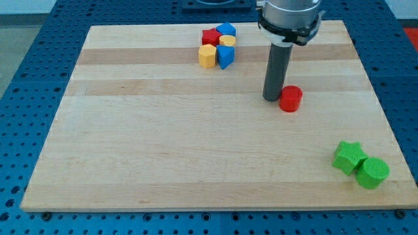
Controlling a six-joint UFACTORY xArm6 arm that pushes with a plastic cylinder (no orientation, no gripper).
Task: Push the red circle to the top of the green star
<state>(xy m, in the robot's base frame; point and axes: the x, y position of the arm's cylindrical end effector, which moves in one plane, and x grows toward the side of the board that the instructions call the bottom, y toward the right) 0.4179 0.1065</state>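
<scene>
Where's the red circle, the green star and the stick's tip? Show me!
red circle (290,98): camera view, on its round side.
green star (348,156): camera view, middle of its top face.
my tip (272,98): camera view, rod's very bottom end, at the circle's left.

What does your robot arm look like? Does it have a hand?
No hand, just a stick! My arm ends in a straight, dark grey round rod, smooth and plain, with no markings I can see. Above it sits a wider silvery-grey metal collar with a black ring around it. My tip is the rod's flat lower end, right beside the red circle, on its left in the view. No cables show.
</scene>
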